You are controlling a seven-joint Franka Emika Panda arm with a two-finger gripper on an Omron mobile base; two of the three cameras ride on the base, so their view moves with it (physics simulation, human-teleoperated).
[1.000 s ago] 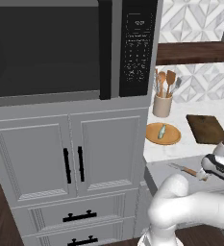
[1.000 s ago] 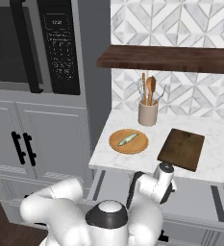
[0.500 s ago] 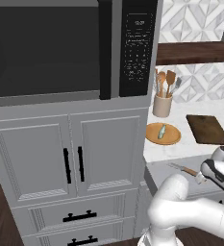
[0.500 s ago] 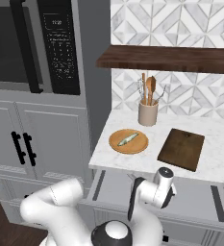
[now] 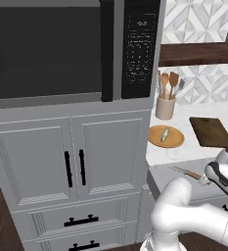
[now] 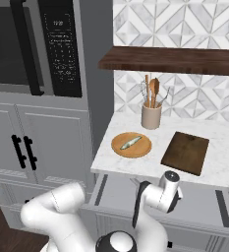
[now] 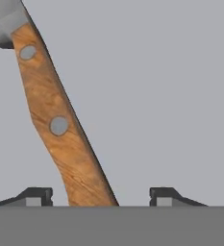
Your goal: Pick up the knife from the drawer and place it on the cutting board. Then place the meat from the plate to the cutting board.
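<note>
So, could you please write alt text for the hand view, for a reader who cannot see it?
A knife's brown wooden handle with two grey rivets slants across the drawer's plain grey floor. The open end effector sits just above it, the handle's lower end lying between the two dark fingertips. A bit of the silver blade shows at the top left corner.

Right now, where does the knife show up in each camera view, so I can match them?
Left base view: the knife lies in the open drawer, lower right, beside the arm's wrist.
Right base view: I can't pick it out; the arm covers the drawer below the counter.
Hand view: its wooden handle runs diagonally from upper left down between the gripper tips.
Shared landmark: the cutting board, right of the plate.
</note>
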